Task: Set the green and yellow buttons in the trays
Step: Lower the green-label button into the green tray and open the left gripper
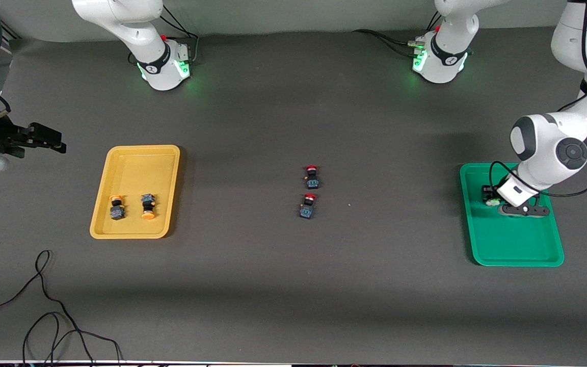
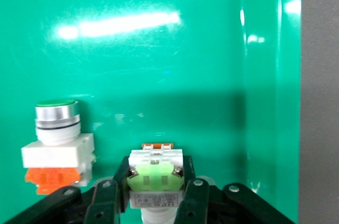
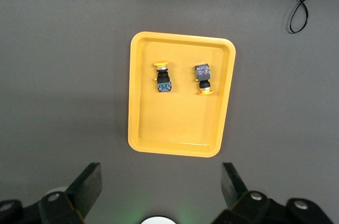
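Left gripper [image 2: 156,195], low inside the shallow green plastic tray [image 1: 528,250] at the left arm's end of the bench [image 1: 293,285]. Its black fingers [image 2: 189,197] are closed to a narrow gap on a pale grey-white push-button switch with a green-marked contact block [image 2: 156,173], one finger on each flank of the body. The held switch lies between the fingers with its long axis running along the line of the gripper, contact block pointing away from the wrist camera and cap end toward it, largely hidden. Whether its body already rests on the tray floor cannot be told.

A second pale grey-white switch with a green cap and orange base [image 2: 57,142] lies in the same tray, just beside the held one and apart from it, its long axis roughly parallel, cap pointing away from the fingers. Judged from this, release needs only a straight opening and lift, with little room toward the neighbour.

Right gripper [image 3: 159,192] waits high over the bench beside the yellow plastic tray [image 3: 180,147], fingers spread wide and empty. That tray holds two yellow-capped dark-bodied switches [image 1: 116,207] [image 1: 148,206], side by side, apart, caps pointing opposite ways.

Two red-capped dark switches [image 1: 312,176] [image 1: 308,205] lie mid-bench, well apart from both trays.
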You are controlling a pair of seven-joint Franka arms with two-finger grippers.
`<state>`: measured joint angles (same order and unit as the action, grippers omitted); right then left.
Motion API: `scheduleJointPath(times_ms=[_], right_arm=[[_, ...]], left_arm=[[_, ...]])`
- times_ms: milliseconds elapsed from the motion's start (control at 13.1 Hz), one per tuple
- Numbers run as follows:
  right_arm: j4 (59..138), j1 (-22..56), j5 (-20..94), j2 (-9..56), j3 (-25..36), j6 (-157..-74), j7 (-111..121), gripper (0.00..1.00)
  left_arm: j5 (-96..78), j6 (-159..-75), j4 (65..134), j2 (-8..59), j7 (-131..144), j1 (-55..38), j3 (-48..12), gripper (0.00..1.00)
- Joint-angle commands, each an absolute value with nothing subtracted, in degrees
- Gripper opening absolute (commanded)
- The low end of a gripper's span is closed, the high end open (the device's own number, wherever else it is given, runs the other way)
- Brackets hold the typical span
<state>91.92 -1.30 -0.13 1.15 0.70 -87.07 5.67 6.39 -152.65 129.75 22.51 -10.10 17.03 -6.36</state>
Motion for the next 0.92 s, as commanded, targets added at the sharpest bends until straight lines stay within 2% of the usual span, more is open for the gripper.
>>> scheduleJointPath(times_ms=[0, 76, 153, 305, 534, 839], right_arm=[[92.8, -1.8, -1.3, 0.3, -0.3, -88.2, 4.0, 1.0], [92.4, -1.7, -1.4, 0.5, -0.4, -88.2, 4.0, 1.0], [91.8, -1.6, -1.5, 0.8, -0.4, -88.2, 4.0, 1.0], [91.4, -1.5, -1.5, 1.1, -0.4, -88.2, 4.0, 1.0], [91.3, -1.6, -1.2, 1.3, -0.4, -88.2, 3.9, 1.0], [91.3, -1.6, -1.1, 1.1, -0.3, -87.9, 1.3, 1.0]], left_arm=[[7.2, -153.3, 129.0, 23.5, -11.1, 17.4, -6.7, 0.0], [7.1, -153.4, 128.8, 23.6, -11.1, 17.4, -6.7, 0.67], [7.1, -153.3, 128.8, 23.6, -11.1, 17.6, -6.7, 0.88], [7.1, -153.1, 128.8, 23.5, -11.1, 17.8, -6.7, 0.9], [7.2, -148.0, 126.7, 20.6, -10.8, 17.1, -6.9, 0.85], [6.7, -117.0, 111.3, 14.5, -10.9, 15.6, -7.9, 0.85]])
